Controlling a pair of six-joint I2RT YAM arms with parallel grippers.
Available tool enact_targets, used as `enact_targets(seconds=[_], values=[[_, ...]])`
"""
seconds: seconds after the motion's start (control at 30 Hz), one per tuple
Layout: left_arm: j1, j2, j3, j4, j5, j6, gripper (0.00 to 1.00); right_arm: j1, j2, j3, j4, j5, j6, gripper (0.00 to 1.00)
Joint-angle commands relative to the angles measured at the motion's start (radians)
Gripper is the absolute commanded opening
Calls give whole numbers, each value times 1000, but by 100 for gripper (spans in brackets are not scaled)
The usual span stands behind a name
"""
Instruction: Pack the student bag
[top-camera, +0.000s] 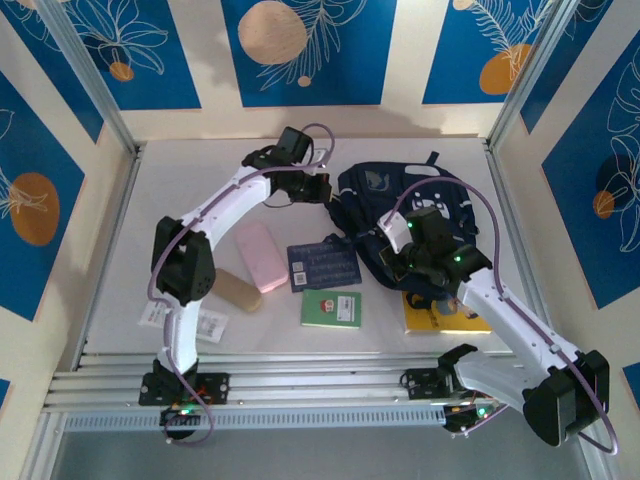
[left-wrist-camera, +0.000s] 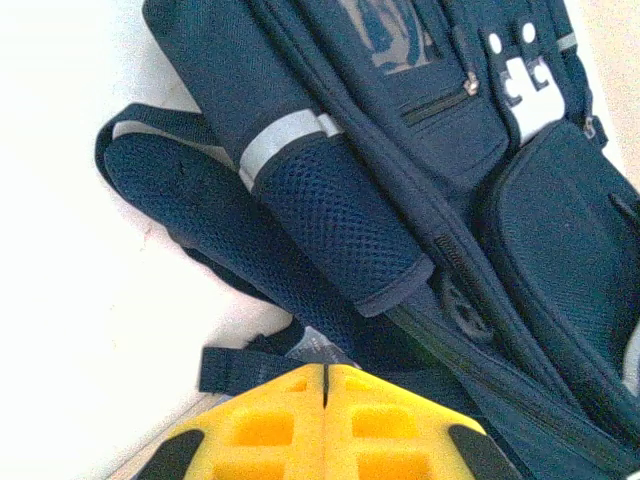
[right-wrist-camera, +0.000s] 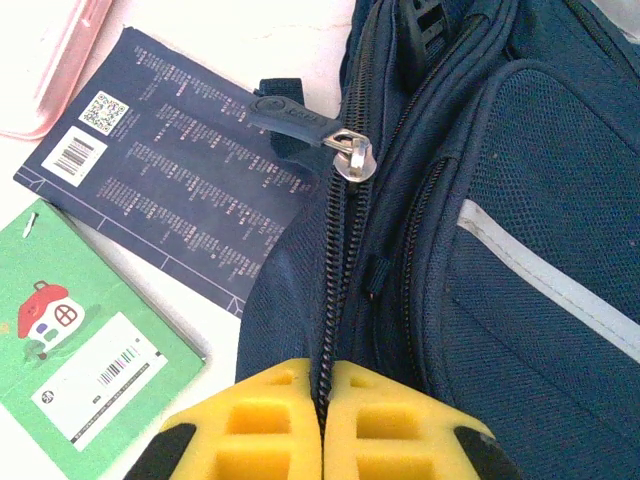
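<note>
green book (top-camera: 331, 308) and navy booklet (top-camera: 322, 265) lie near on the desk (top-camera: 190, 190). right gripper (right-wrist-camera: 322, 420) fully closed over the bag's (top-camera: 375, 190) zipper seam (right-wrist-camera: 335, 280), grip unclear. left gripper (left-wrist-camera: 325, 420) fully closed, nothing between pads, beside shoulder strap (left-wrist-camera: 180, 200). bag lies far, right of centre.

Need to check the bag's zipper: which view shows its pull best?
Right wrist: the zipper pull is close and sharp on the student bag. Top external shows the bag far off, pull too small to tell; left wrist shows its mesh side pocket and front patch.
</note>
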Motion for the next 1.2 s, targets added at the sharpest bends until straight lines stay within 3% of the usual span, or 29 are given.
enact_targets(seconds=[0.0,0.1,0.13,0.23,0.4,0.57,0.77,1.03,1.17], values=[[-7,-22,-42,21,65,-19,4,11,-32,-12,19,-12,31,0],[-15,-77,-150,112,177,-61,33,13,-36,-19,25,-16,33,0],[-20,-87,-177,140,213,-72,38,13,-35,-18,25,-16,34,0],[-38,-113,-273,239,315,-167,44,11,-34,-18,28,-18,43,0],[-68,-190,-558,696,418,-592,54,8,-31,-20,35,-21,56,0],[-90,-223,-696,986,376,-849,55,3,-24,-20,39,-30,65,0],[-101,-220,-768,1148,352,-963,46,-1,-25,-19,35,-36,71,0],[-99,-279,-812,1098,295,-933,37,-3,-25,-20,34,-33,66,0],[-107,-284,-809,1119,291,-952,40,-4,-25,-18,33,-36,67,0]])
